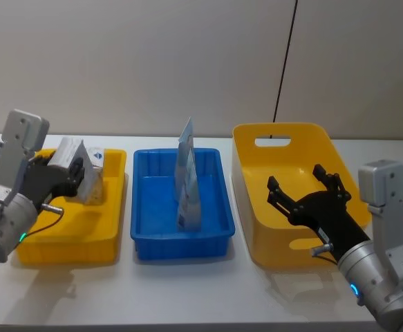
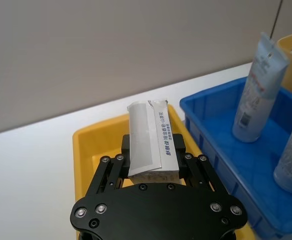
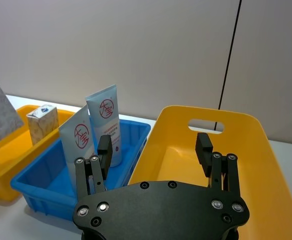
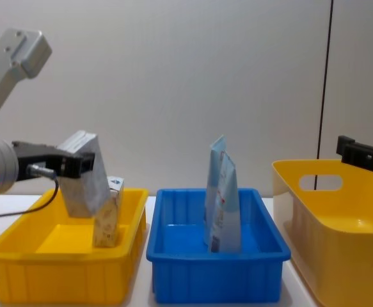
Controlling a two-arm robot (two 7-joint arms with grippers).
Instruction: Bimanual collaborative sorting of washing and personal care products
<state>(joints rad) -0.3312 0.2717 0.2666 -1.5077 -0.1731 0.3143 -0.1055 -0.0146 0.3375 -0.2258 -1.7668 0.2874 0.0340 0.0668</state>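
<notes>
One large pack, clamped in the left gripper at frame left over the yellow tray, should lower clear of the small pack before release; right gripper idles open lower right.

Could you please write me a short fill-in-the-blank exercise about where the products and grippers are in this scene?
1. The left gripper holds the large pack over the left-hand bin, whose colour is ____.
2. The middle bin, where the two light-blue tubes stand, is ____.
3. The right gripper hovers over the large basket with its fingers ____.

Missing words: yellow; blue; open.
</notes>
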